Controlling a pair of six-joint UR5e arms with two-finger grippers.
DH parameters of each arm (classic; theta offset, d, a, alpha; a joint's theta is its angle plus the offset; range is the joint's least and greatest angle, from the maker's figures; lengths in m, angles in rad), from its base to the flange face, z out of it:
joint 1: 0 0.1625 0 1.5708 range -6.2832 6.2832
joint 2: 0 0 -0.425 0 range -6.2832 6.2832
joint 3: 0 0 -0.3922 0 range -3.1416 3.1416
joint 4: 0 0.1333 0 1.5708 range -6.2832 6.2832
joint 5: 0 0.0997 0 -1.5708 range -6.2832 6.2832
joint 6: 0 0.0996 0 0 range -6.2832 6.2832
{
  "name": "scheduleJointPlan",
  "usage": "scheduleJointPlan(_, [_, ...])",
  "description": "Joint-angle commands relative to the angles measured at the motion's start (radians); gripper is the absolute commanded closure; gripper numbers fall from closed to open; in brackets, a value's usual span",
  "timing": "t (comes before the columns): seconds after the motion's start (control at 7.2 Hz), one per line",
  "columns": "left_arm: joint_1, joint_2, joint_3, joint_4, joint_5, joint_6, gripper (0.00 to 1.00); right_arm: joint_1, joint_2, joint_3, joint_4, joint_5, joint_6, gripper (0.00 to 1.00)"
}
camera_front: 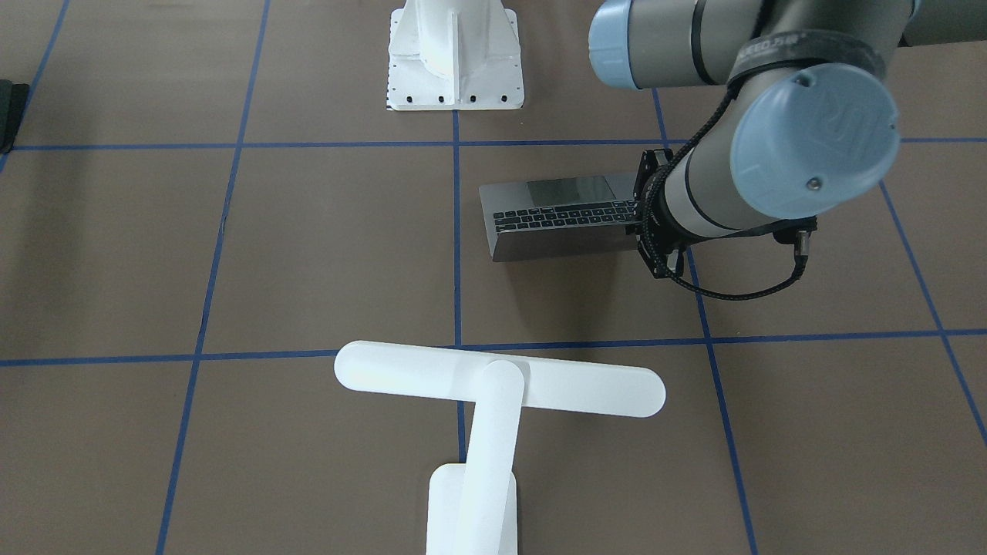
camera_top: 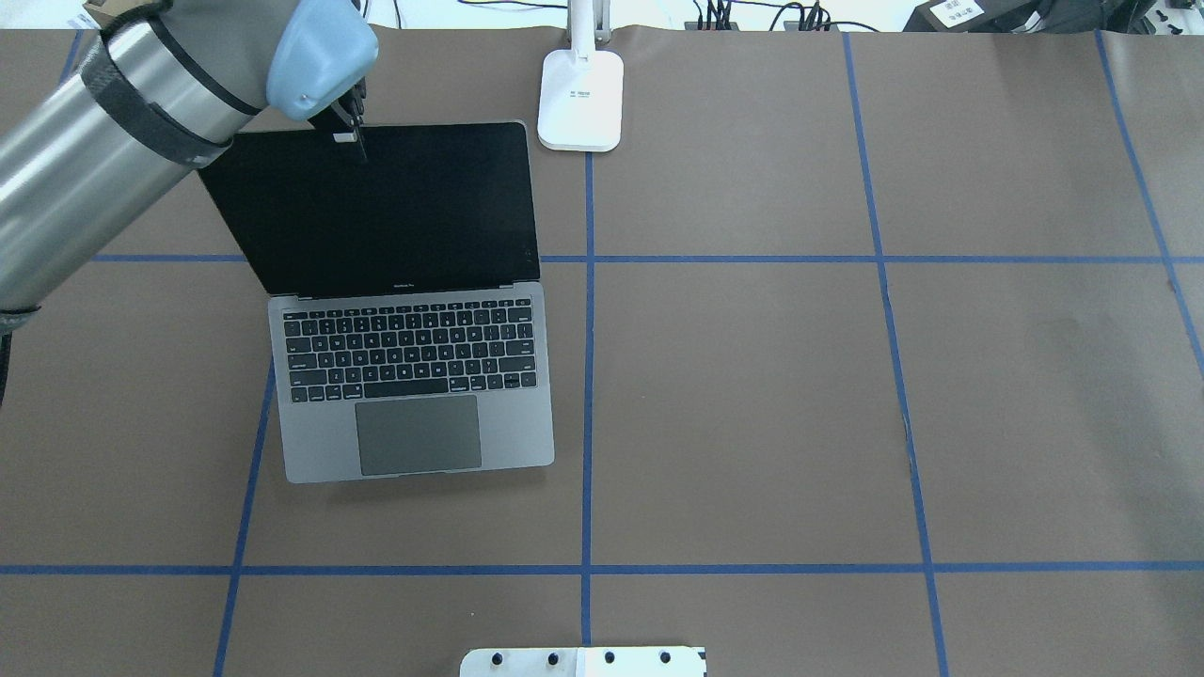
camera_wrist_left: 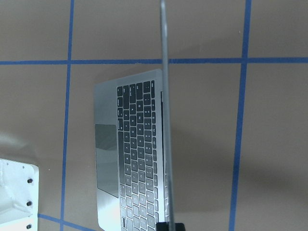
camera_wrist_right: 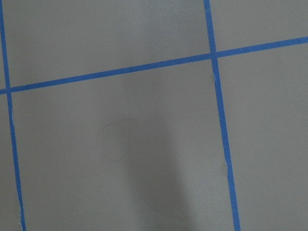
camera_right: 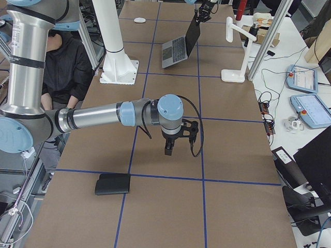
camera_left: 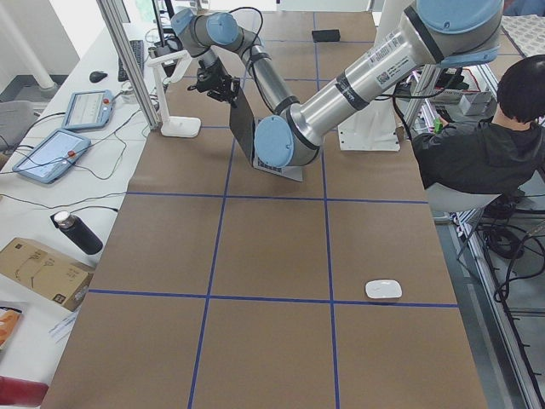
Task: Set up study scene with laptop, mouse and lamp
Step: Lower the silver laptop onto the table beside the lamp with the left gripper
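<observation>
Nearest the front-facing lens: the lamp (camera_front: 497, 401), white and T-shaped, upright on its rectangular base at the operators' edge of the table (camera_top: 752, 395), long bar head level above a blue tape line. Beyond it, toward the robot: the laptop (camera_top: 414, 376), space-grey and open, base flat on the brown surface just left of the centre tape line, keyboard and trackpad facing the robot, dark screen raised near upright. Just beside the lid's far right corner in the overhead view: the lamp's base. At the lid's top edge, in its left half: the left gripper (camera_top: 350, 133), fingers set narrow and pinched on that edge. From the left wrist camera, the lid edge-on, a thin line straight up the middle of the view, keyboard to one side of it. Over bare table in the robot's right half: the right gripper (camera_right: 173, 144), pointing down. Visible only from the side camera, the claw wide open. Toward the robot's left end of the table, near the robot's edge and well apart from the laptop: the mouse (camera_left: 383, 289), white, alone inside a taped square. Toward the right end: a flat black pad (camera_right: 113, 184). At the robot's edge, on the centre line: the white bolted pedestal (camera_front: 455, 54).
</observation>
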Motion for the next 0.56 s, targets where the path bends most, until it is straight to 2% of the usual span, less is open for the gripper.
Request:
scheduleJointPlan(0.0, [0.027,0.005,0.011,-0.005,0.01,0.005,1.0,0.001,0.0,-0.001,0.0,0.0,0.0,0.01])
scheduleJointPlan(0.42, [0.027,0.011,0.04,-0.057,0.01,0.005,1.0,0.001,0.002,-0.001,0.0,-0.002,0.0,0.01])
